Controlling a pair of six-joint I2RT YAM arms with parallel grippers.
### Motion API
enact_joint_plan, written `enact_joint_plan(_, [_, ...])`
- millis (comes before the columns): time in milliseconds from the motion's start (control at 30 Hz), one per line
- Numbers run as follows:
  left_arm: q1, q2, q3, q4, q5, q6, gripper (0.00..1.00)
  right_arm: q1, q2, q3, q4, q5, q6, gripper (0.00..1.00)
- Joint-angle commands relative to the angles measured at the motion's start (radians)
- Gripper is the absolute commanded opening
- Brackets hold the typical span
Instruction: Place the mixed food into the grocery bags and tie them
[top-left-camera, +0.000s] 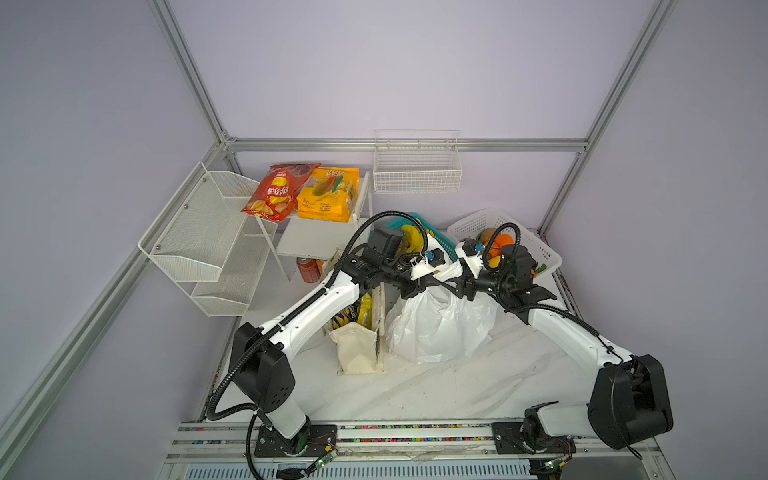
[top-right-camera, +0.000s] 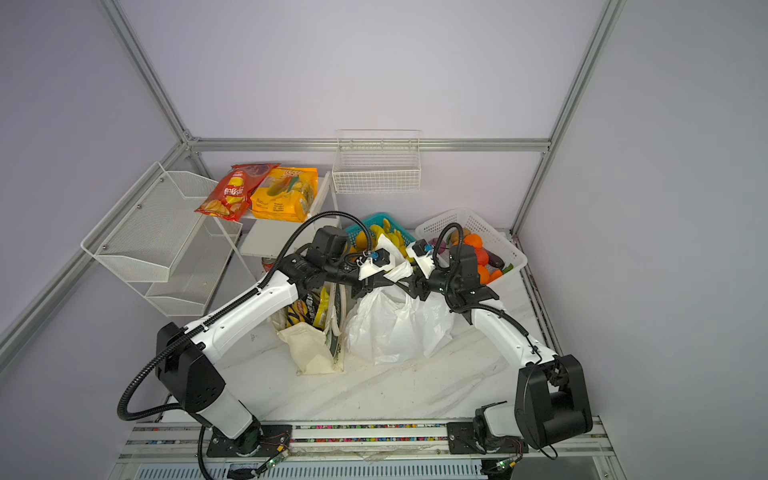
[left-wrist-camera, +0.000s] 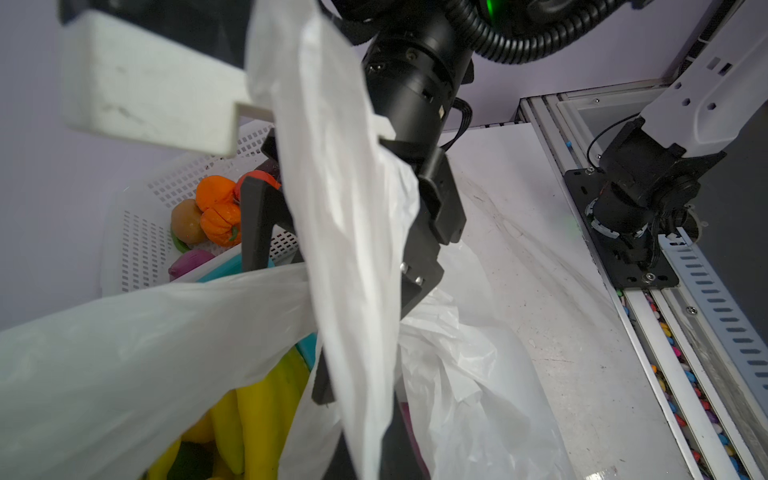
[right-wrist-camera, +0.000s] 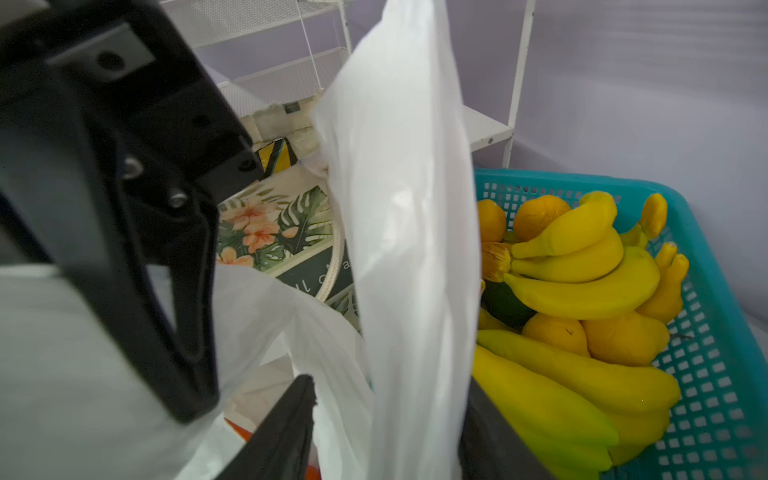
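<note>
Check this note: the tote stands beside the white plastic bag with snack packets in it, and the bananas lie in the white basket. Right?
No. The bananas lie in the teal basket, as the right wrist view shows. The rest holds: the tote stands beside the plastic bag with snack packets in it.

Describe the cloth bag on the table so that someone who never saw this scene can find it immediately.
Look at the white marble table, near its middle. Directly left of the puffy white plastic bag stands the cloth bag. Only it is cream fabric with a green leaf print, and snack packets stick out of its top.
</note>
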Motion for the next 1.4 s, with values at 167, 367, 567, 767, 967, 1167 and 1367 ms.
enact_joint_plan(167, [0.019,-0.051,-0.030,0.045,-0.029,-0.003,0.00,-0.045,-0.048,-0.018,0.021,-0.132,-0.002,0.48])
enact_joint_plan(367, [0.019,-0.014,0.003,0.037,-0.016,-0.014,0.00,-0.050,-0.077,-0.050,0.072,-0.117,0.037,0.50])
enact_joint_plan(567, [0.018,0.023,0.041,0.034,0.002,-0.028,0.00,-0.050,-0.109,-0.124,0.206,-0.143,0.103,0.63])
enact_joint_plan(767, [0.009,0.036,0.052,0.032,0.013,-0.028,0.00,-0.049,-0.108,-0.131,0.237,-0.141,0.128,0.67])
enact_joint_plan(967, [0.004,0.054,0.064,0.027,0.012,-0.028,0.00,-0.049,-0.105,-0.147,0.297,-0.141,0.161,0.67])
enact_joint_plan(1167, [0.004,0.058,0.063,0.026,0.017,-0.028,0.00,-0.048,-0.081,-0.140,0.359,-0.136,0.200,0.68])
enact_joint_plan(1367, [0.004,0.056,0.058,0.026,0.010,-0.022,0.00,-0.048,-0.051,-0.075,0.204,-0.074,0.085,0.92])
